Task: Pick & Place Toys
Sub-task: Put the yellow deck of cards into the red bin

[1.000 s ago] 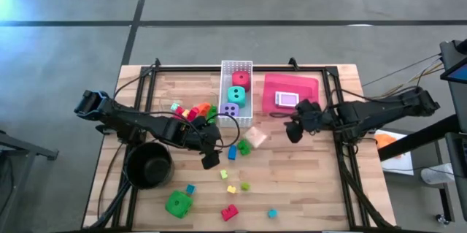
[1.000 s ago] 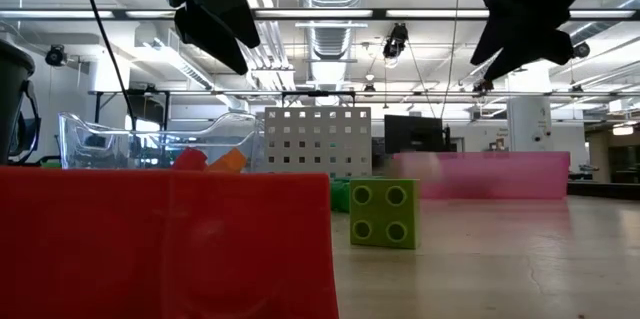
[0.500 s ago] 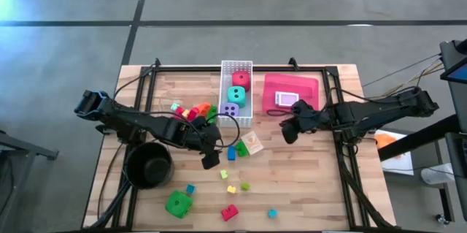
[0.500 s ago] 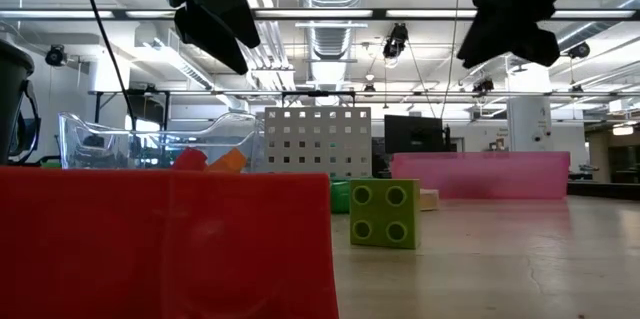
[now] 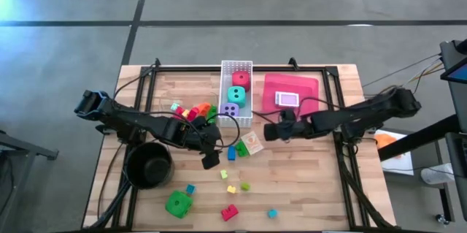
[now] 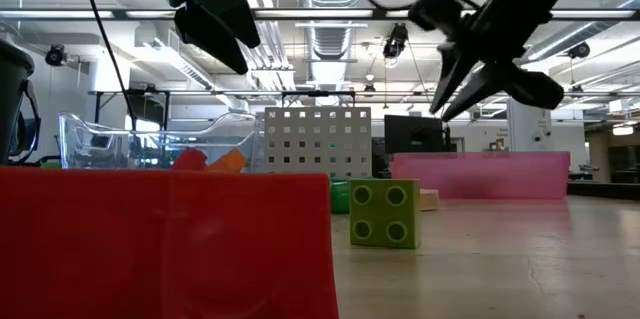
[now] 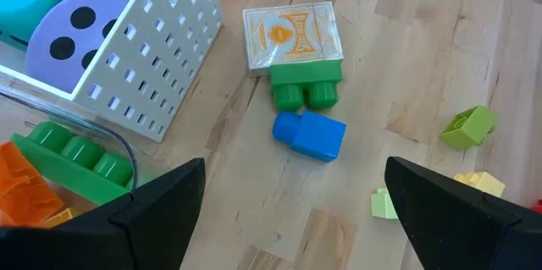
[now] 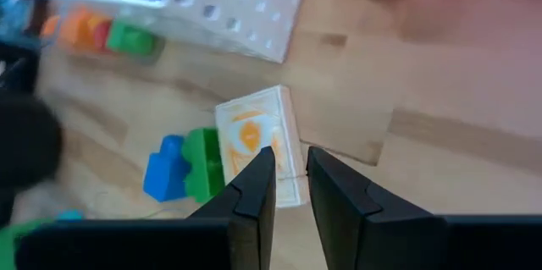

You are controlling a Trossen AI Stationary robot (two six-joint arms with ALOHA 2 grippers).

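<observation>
A card pack (image 5: 253, 144) lies flat on the table, with a green brick (image 5: 242, 149) and a blue brick (image 5: 232, 153) beside it. My right gripper (image 5: 270, 132) hangs just right of and above the pack (image 8: 254, 139). Its fingers (image 8: 254, 187) are nearly together and hold nothing. My left gripper (image 7: 296, 211) stands open above the blue brick (image 7: 309, 135) and touches nothing. A white basket (image 5: 236, 66) holds red, teal and purple dice. Another card pack (image 5: 287, 99) lies in the red tray (image 5: 306, 83).
A black pot (image 5: 149, 163) stands near the left front. A green die (image 5: 178, 204), a red brick (image 5: 230, 212) and several tiny bricks (image 5: 232, 188) are scattered toward the near edge. A clear tub (image 5: 193, 110) with bricks sits left of the basket. Bare wood lies at the right front.
My right gripper has left the red tray's near edge. It has gone toward the table's left and down toward the card pack beside the bricks, rolling its wrist on the way. My left arm has kept still.
</observation>
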